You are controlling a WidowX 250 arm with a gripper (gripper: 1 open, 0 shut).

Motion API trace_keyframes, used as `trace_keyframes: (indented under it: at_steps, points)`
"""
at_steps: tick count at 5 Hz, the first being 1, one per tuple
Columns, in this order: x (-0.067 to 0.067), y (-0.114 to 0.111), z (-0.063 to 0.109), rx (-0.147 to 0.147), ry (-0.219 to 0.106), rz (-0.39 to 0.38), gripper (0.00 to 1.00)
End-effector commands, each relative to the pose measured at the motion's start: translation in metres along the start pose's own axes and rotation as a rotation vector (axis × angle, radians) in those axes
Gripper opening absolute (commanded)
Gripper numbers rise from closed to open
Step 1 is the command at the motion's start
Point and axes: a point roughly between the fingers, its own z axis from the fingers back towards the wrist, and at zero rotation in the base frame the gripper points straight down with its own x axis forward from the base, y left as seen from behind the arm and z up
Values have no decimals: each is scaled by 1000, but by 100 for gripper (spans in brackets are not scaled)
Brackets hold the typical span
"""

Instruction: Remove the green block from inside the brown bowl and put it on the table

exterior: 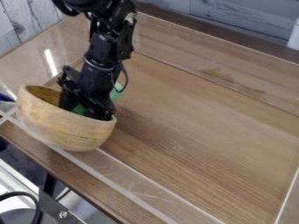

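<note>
The brown bowl [61, 131] sits at the left of the table [198, 131], close to the front clear wall. My gripper [84, 106] reaches steeply down into the bowl from above. Its black fingers stand close on either side of the green block [79, 108], which shows as small bright green patches between them and to the right of the gripper, above the bowl's rim. The arm and fingers hide most of the block and the bowl's far rim. The gripper looks shut on the block.
A low clear acrylic wall [140, 185] runs along the table's front edge, right in front of the bowl's near side. Another clear wall [222, 37] lines the far edge. Bare wood tabletop stretches to the right of the bowl.
</note>
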Motion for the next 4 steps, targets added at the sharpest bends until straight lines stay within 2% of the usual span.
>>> trace_keyframes:
  at_steps: [1,3,4]
  points:
    - [-13,-4,-9,-6,60,15,0]
    - [-11,-17,14,-72,47,19,0]
    - [-11,-16,31,-67,51,0,0]
